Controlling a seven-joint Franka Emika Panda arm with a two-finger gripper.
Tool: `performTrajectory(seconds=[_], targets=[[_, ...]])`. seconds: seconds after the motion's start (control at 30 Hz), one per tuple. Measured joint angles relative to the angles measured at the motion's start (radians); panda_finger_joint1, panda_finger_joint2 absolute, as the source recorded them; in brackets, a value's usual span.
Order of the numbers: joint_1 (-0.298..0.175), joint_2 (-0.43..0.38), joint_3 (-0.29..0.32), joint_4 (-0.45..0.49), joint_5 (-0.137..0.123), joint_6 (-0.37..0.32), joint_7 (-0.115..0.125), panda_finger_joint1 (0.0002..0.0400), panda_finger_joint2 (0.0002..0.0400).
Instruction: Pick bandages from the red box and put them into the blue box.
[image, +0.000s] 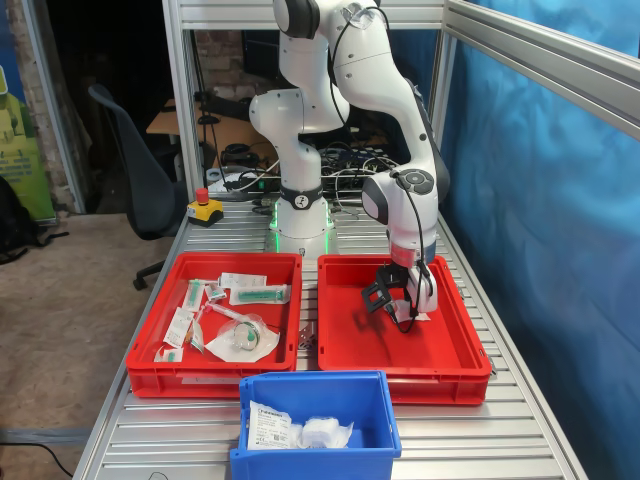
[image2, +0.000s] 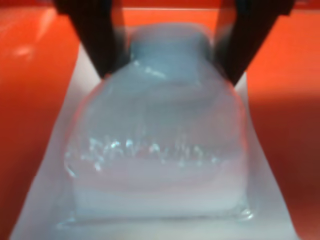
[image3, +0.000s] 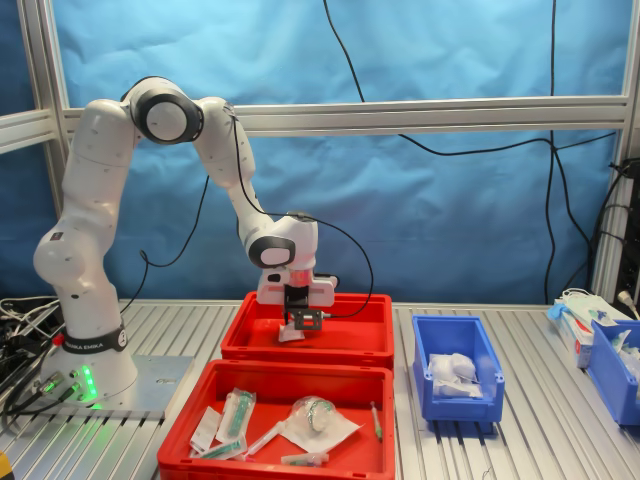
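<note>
The gripper (image: 408, 296) is low inside the red box (image: 345, 350), and we see its two dark fingers (image2: 95, 40) closing on a bandage (image2: 160, 150) at the pad's upper end. The wrist view shows this most clearly: the wrapped white pad fills the picture, blurred, with red floor on both sides. In the first exterior view the gripper sits near the box's middle, and a bit of white (image: 421, 316) shows beneath it. The second exterior view shows the white piece (image3: 290, 334) under the fingers. The rest of the red floor is bare. The blue box (image: 385, 420) stands just beside the red box's near rim and holds white packets (image: 300, 431). A second red tray (image: 160, 365) holds medical packets (image: 235, 315)
</note>
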Motion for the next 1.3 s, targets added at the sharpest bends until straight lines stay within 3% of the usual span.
performTrajectory(seconds=[0.03, 0.13, 0.17, 0.3, 0.33, 0.63, 0.77, 1.0, 1.3], targets=[[0.000, 0.000, 0.000, 0.000, 0.000, 0.000, 0.000, 0.0143, 0.0143], [0.000, 0.000, 0.000, 0.003, 0.000, 0.000, 0.000, 0.0143, 0.0143], [0.001, 0.000, 0.000, 0.003, 0.000, 0.000, 0.000, 0.0093, 0.0093], [0.001, 0.000, 0.000, 0.004, 0.000, 0.000, 0.000, 0.0093, 0.0093], [0.001, 0.000, 0.000, 0.004, 0.000, 0.000, 0.000, 0.0053, 0.0053], [0.004, -0.009, -0.008, 0.004, 0.000, -0.002, 0.000, 0.0053, 0.0053], [0.004, -0.036, -0.019, 0.004, 0.000, -0.037, 0.000, 0.0053, 0.0053], [0.004, -0.155, -0.059, 0.016, 0.000, -0.192, 0.000, 0.0053, 0.0053], [0.004, -0.252, -0.107, 0.077, 0.000, -0.315, 0.000, 0.0053, 0.0053]])
